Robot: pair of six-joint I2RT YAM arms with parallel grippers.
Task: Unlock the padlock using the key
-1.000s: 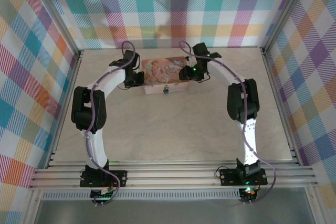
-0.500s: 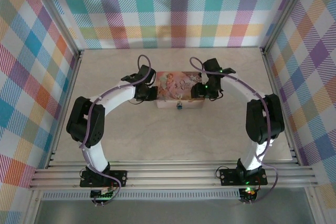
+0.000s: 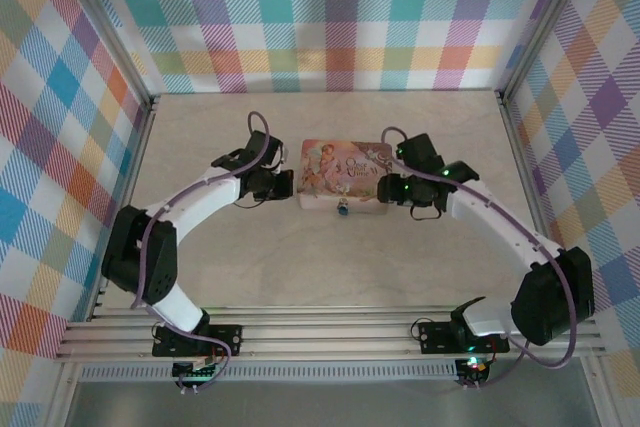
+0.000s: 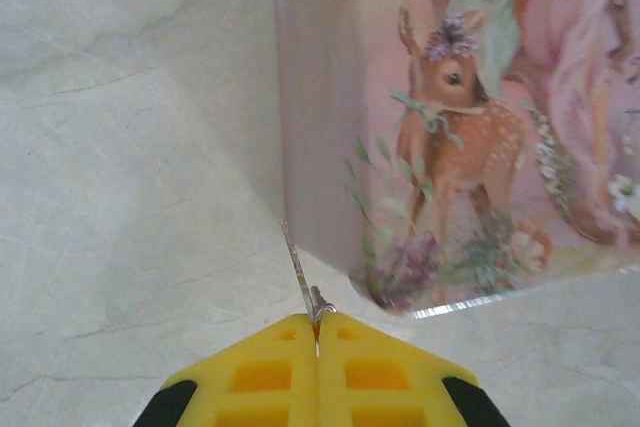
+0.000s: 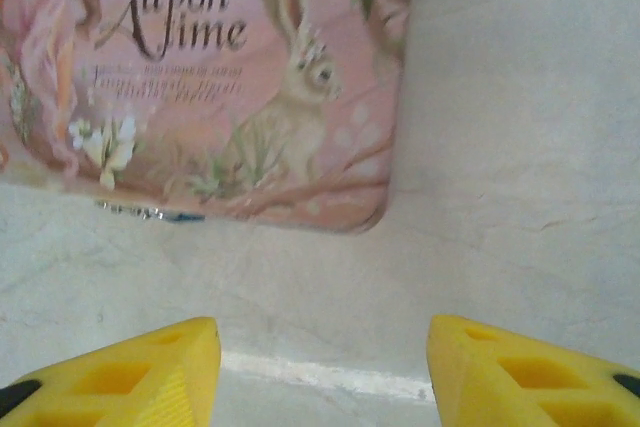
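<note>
The pink pictured tin box (image 3: 345,173) lies mid-table, and the small blue padlock (image 3: 342,207) hangs at its front edge. My left gripper (image 3: 289,185) sits just left of the tin. In the left wrist view it (image 4: 318,325) is shut on the thin metal key (image 4: 298,267), whose blade sticks out toward the tin's (image 4: 450,127) near corner. My right gripper (image 3: 384,190) is at the tin's right end. In the right wrist view it (image 5: 320,332) stands open above bare table, short of the tin (image 5: 200,77). A glint of the padlock (image 5: 150,213) peeks from under the tin's edge.
The pale marbled tabletop (image 3: 330,257) is bounded by aluminium rails (image 3: 330,332) at the front and by plaid walls on the other sides. Both arms curve in from their bases toward the tin.
The tin and padlock have shifted right and nearer. Both grippers have moved along with them, and both arms have swung wider. The left gripper stays shut on the key.
</note>
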